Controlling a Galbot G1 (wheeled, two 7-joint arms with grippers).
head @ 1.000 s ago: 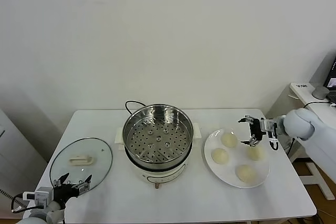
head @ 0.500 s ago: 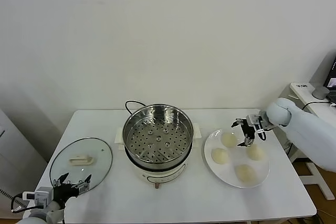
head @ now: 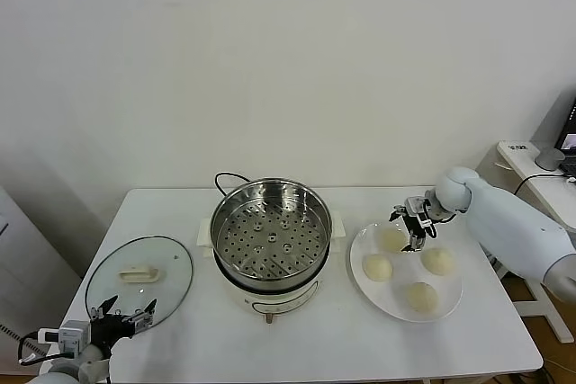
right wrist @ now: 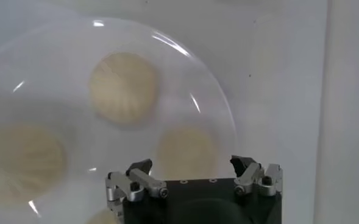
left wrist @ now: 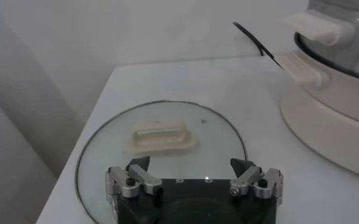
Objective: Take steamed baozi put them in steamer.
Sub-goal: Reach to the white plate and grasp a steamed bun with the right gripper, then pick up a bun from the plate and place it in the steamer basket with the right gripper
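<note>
Right gripper (head: pixel 407 230), fingers spread, hovers over a plated baozi (head: pixel 391 239); left gripper (head: pixel 124 312) idles, fingers spread, by the lid (head: pixel 139 273).

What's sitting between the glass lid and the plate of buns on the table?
The steamer, its perforated tray empty, stands between the glass lid and the plate; the head view shows this.

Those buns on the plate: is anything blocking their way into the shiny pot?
Nothing visible does. The steamer stands open, its perforated tray bare; the glass lid lies apart on the table. The right gripper hovers, jaws open, over the rear baozi on the plate.
</note>
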